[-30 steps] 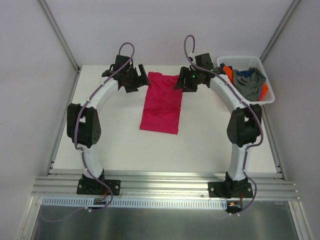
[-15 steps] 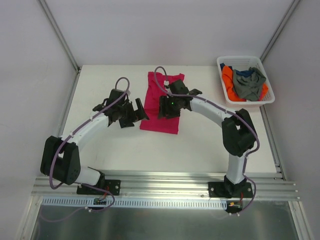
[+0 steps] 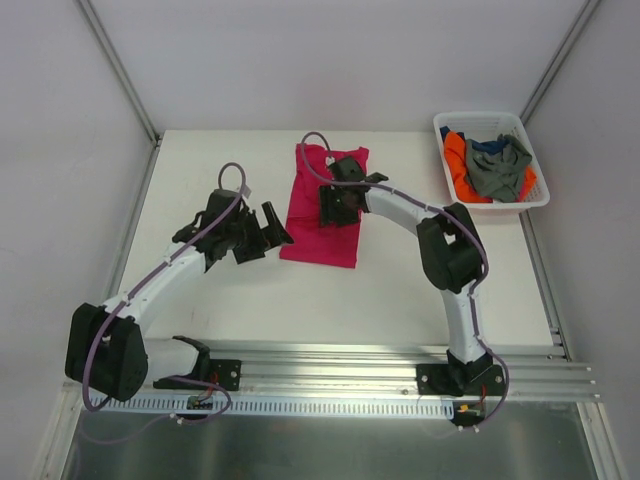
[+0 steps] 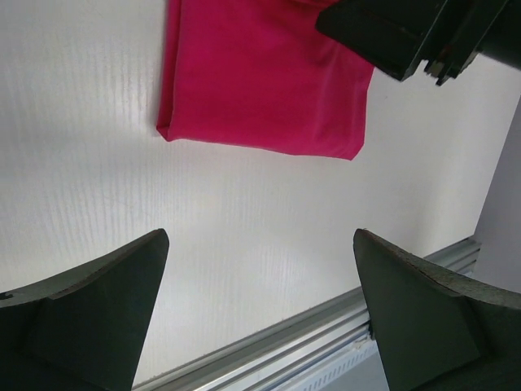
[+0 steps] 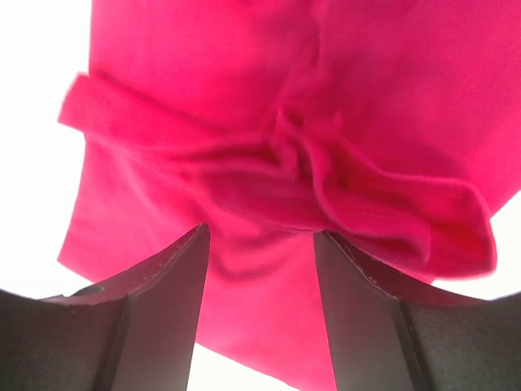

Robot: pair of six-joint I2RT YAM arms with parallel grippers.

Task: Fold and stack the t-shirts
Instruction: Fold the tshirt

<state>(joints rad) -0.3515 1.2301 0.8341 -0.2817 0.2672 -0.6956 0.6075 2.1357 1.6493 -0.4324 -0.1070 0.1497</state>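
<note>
While left fingers (image 4: 81, 314) and right fingers (image 5: 159, 305) gape empty, the pink t-shirt (image 3: 316, 236) lies folded lengthwise, rumpled.

No legible text, label, brand, number or sign in any of the three views.
Magenta-pink cloth t-shirt (image 3: 320, 235), from table centre toward 12 o'clock: plain fabric, no print that reads.
White plastic basket (image 3: 478, 116), at 2 o'clock on the table: no marking that can be made out.
</note>
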